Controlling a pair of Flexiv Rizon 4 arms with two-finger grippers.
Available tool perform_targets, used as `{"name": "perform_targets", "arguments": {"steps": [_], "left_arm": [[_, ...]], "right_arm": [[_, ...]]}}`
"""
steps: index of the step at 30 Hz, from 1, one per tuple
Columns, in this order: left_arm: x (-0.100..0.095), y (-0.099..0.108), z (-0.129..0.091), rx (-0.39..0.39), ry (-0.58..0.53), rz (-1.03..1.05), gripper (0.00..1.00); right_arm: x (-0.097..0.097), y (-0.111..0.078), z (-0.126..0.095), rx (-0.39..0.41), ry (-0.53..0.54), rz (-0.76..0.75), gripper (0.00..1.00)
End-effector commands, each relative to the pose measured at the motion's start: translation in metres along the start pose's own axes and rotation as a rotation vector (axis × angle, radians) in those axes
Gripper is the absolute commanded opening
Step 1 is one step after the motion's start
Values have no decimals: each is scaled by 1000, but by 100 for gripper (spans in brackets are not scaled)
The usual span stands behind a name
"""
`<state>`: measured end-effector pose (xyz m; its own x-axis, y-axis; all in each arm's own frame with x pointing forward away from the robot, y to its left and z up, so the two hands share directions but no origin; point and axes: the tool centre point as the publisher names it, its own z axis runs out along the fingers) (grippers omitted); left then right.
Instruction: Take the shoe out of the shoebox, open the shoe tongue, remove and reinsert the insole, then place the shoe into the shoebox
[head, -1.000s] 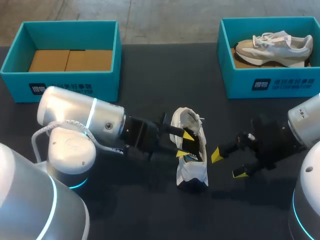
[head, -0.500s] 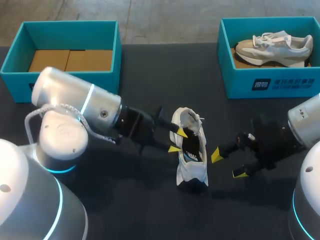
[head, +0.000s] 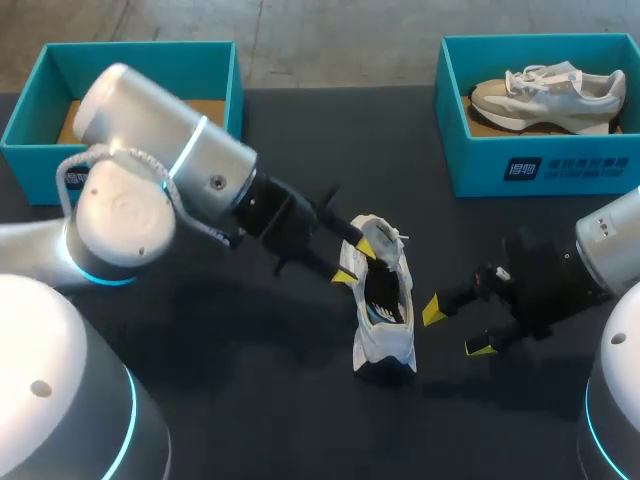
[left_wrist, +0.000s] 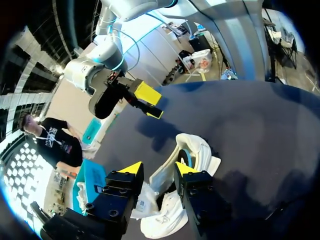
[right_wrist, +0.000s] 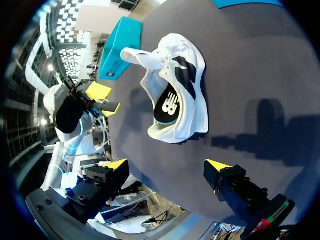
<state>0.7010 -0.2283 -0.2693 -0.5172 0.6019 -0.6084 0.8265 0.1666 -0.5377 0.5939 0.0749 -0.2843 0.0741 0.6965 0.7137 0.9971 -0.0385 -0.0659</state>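
Occlusions, cut-offs
Left arm (head: 150, 190) covers front wall of left teal cardboard shoebox (head: 140, 72); right teal shoebox (head: 570, 165) runs off the edge; white sneaker's (left_wrist: 202, 147) left edge partly hidden behind left gripper (left_wrist: 158, 168).

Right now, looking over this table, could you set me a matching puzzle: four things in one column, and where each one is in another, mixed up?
Things
1. white sneaker with black trim
2. grey and white sneaker
3. open teal box at the far left
4. right gripper with yellow tips

Places
A. partly hidden behind the left arm
B. open beside the white sneaker, touching nothing
C. on the dark table, near the middle
D. inside the teal box at the far right

Pairs: 1-C, 2-D, 3-A, 4-B
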Motion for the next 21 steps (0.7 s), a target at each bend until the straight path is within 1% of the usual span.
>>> {"name": "perform_targets", "arguments": {"steps": [1, 8, 12, 16, 18, 19, 20, 21], "left_arm": [[-6, 0, -1, -19, 185, 7, 39], [-1, -1, -2, -41, 289, 31, 39], [3, 1, -1, -45, 341, 33, 38], [4, 0, 1, -52, 387, 50, 34], [4, -1, 2, -61, 404, 62, 28], [5, -1, 3, -63, 412, 66, 20], [5, -2, 3, -61, 416, 66, 15], [5, -2, 4, -65, 424, 72, 8]], "right_arm": [[1, -1, 1, -2, -4, 2, 100], [1, -1, 1, -2, -4, 2, 100], [1, -1, 1, -2, -4, 2, 100], [0, -1, -1, -6, -2, 2, 100], [-1, -1, -5, -7, -3, 1, 100], [-1, -1, -7, -7, 4, -4, 100], [-2, -1, -10, -8, 5, -5, 100], [-3, -1, -13, -8, 5, -5, 100]]}}
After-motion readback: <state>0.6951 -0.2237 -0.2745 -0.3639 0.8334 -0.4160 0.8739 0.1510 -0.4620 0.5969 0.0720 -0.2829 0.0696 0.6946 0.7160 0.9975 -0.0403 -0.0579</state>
